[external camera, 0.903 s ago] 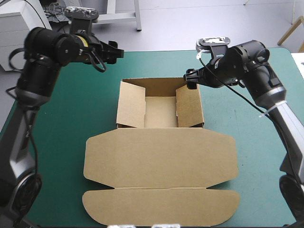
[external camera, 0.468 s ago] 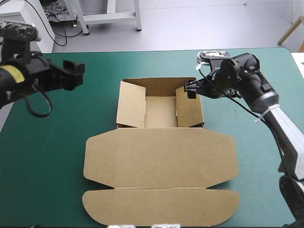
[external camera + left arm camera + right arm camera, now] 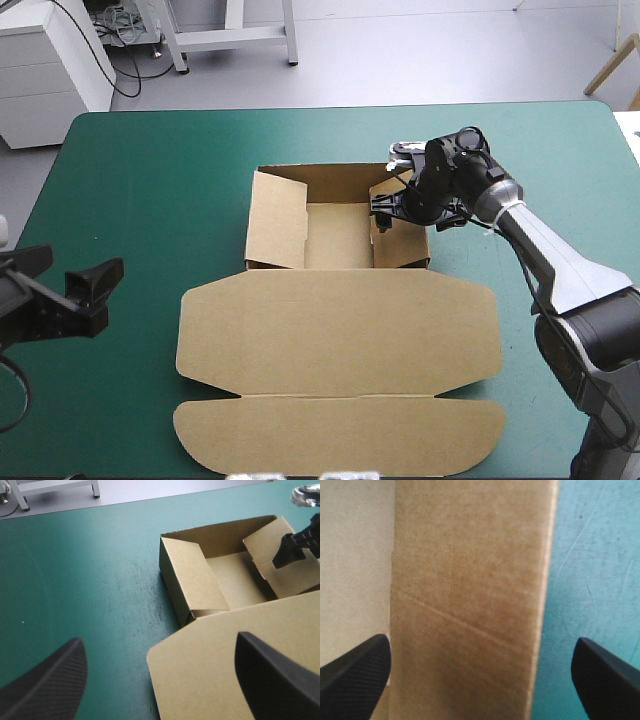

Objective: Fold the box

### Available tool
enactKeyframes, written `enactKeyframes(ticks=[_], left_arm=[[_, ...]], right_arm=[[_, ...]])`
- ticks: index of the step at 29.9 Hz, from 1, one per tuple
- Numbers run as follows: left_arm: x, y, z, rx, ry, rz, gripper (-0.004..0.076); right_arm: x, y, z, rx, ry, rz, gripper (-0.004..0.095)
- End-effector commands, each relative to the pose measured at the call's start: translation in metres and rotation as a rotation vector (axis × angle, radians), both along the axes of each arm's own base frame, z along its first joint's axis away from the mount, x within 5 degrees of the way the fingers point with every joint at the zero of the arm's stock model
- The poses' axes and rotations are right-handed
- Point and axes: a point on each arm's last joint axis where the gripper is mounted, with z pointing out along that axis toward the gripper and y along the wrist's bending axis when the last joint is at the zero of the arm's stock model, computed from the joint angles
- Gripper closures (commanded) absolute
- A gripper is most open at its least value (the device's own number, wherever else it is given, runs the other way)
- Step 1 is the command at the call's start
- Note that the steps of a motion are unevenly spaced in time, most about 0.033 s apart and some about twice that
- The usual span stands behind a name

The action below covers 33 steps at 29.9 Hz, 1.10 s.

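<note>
I have the flat-lidded brown cardboard box (image 3: pixel 340 330) in the middle of the teal-green covered bench (image 3: pixel 150 180). It is an open tray toward the far side with its walls up, and its broad lid lies flat toward the near edge. My right hand (image 3: pixel 383 210) is at the tray's right wall, black fingers spread wide with that wall's board between them, gripping nothing. My left hand (image 3: pixel 65 272) hangs near the bench's left edge, well apart from the box, fingers likewise spread and empty.
</note>
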Motion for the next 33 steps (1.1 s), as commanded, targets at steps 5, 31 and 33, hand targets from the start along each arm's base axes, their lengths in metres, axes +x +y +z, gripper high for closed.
enactKeyframes(ticks=[5, 31, 33], left_arm=[[-0.031, 0.014, -0.018, -0.012, 0.012, 0.000, 0.0148], [-0.043, 0.017, -0.022, -0.036, -0.005, -0.015, 0.0148], [-0.043, 0.018, -0.022, -0.029, -0.008, -0.007, 0.0148]], right_arm=[[0.002, 0.002, 0.017, 0.039, -0.094, 0.019, 0.0008], [0.019, -0.085, 0.095, -0.187, -0.353, -0.032, 0.0927], [0.022, -0.119, 0.114, -0.236, -0.411, -0.106, 0.0927]])
